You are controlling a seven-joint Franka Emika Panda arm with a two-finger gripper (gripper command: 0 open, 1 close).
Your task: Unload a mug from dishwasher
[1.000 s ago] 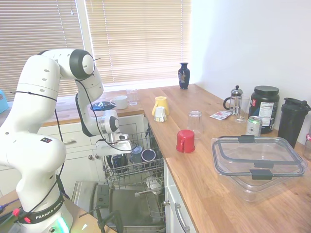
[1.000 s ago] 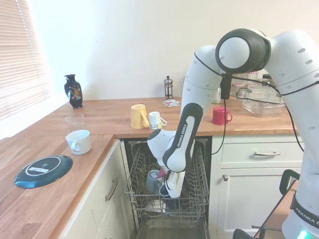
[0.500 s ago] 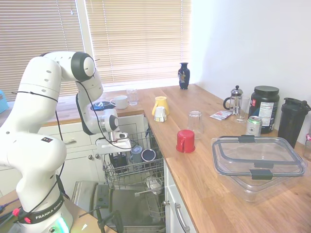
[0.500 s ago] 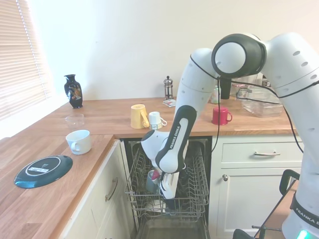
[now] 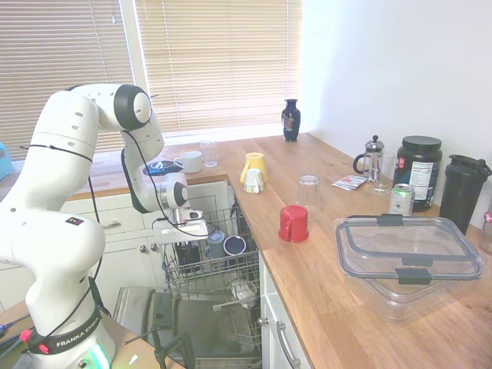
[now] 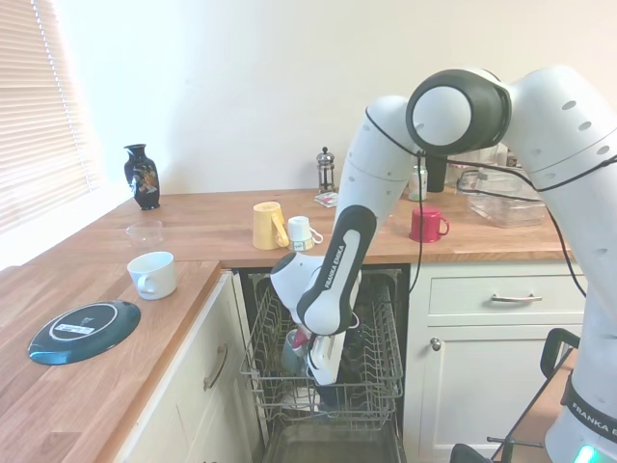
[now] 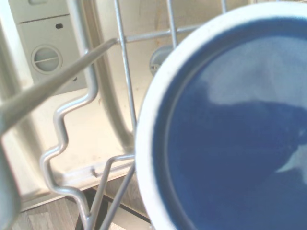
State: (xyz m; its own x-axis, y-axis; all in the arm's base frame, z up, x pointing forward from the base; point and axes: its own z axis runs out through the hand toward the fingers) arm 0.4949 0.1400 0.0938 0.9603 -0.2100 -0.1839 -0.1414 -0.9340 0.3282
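The gripper (image 5: 187, 247) reaches down into the dishwasher (image 5: 201, 270) rack by the mugs; jaw state can't be told.

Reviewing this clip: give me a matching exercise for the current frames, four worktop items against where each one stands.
Items:
1. red mug
2. black vase
3. dark round plate
4. clear lidded container

Places:
A. by the window blinds, at the far end of the counter
B. upside down, near the counter edge above the dishwasher
C. beside the green can
D. next to the white cup

Pairs: 1-B, 2-A, 3-D, 4-C
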